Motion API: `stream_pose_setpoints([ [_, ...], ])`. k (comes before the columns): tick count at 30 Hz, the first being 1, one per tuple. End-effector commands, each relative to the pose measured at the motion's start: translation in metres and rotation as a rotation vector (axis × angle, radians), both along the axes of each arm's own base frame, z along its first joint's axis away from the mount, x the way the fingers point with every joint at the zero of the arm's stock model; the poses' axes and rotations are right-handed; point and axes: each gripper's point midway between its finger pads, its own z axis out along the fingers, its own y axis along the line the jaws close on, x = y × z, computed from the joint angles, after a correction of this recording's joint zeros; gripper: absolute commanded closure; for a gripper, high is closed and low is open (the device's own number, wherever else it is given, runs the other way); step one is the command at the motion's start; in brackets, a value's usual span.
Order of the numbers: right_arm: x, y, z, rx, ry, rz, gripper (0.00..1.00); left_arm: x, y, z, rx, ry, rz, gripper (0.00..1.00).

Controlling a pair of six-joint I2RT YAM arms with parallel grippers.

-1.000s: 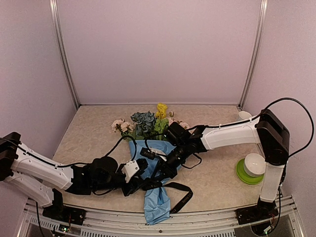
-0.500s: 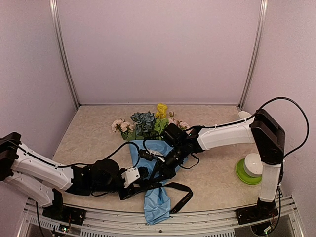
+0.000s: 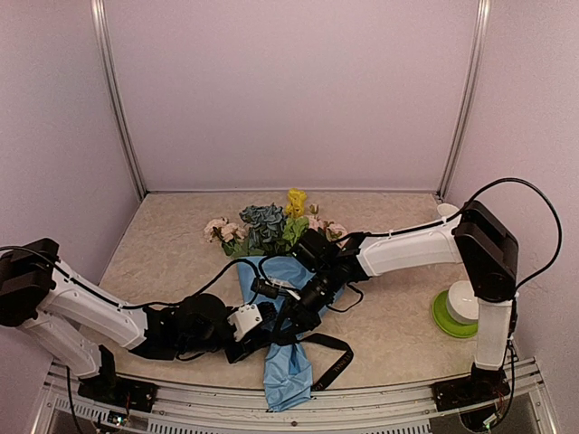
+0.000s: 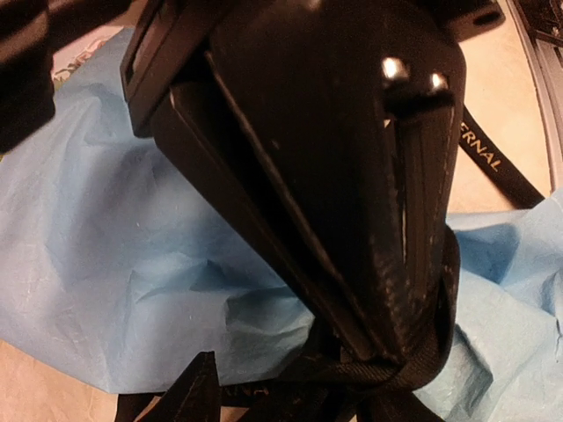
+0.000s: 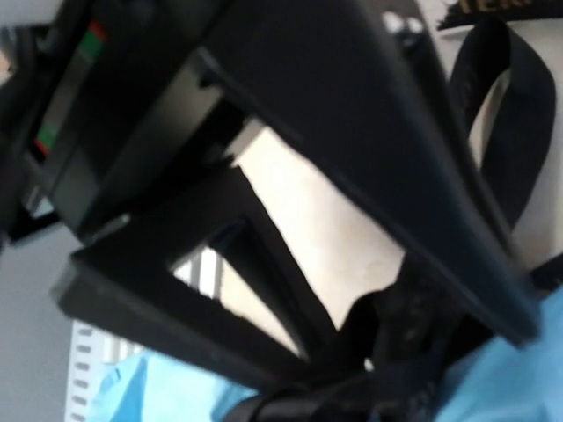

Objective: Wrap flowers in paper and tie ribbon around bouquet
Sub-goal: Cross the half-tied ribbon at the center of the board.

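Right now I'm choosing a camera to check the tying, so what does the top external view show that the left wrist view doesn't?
Only top external: most of the flowers, the left arm and right arm, and a white bowl on a green plate. Only left wrist: a close-up of the pale lettering on the ribbon. Both: the right gripper, the blue paper and the black ribbon.

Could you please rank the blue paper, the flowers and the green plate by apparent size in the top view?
Largest: the paper and the flowers, about alike; the paper is partly covered, so I won't rank them.
Smallest: the green plate.
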Motion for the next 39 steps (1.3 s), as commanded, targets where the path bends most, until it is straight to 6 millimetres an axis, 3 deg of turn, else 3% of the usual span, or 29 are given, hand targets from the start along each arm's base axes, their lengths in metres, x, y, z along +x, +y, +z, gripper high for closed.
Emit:
stream_pose_setpoints([
  [1, -0.005, 0.008, 0.009, 0.042, 0.001, 0.025, 0.91, 0.005, -0.016, 0.015, -0.081, -0.001, -0.002, 0.49],
  [5, -0.002, 0.010, 0.016, 0.061, -0.014, 0.011, 0.92, 0.008, -0.020, 0.011, -0.082, 0.006, 0.009, 0.51],
  [10, -0.001, 0.006, 0.018, 0.053, -0.036, -0.009, 0.91, 0.010, -0.023, 0.012, -0.115, 0.012, 0.009, 0.67],
  [23, -0.002, -0.011, 0.017, -0.012, -0.069, -0.046, 0.86, 0.020, -0.019, 0.009, -0.153, 0.031, 0.082, 0.91],
  [34, 0.031, -0.024, 0.040, 0.019, -0.139, -0.146, 0.71, 0.018, -0.018, 0.007, -0.171, 0.045, 0.080, 0.95],
  [39, 0.045, -0.020, 0.024, -0.021, -0.152, -0.196, 0.75, 0.017, -0.018, 0.008, -0.175, 0.046, 0.080, 0.96],
])
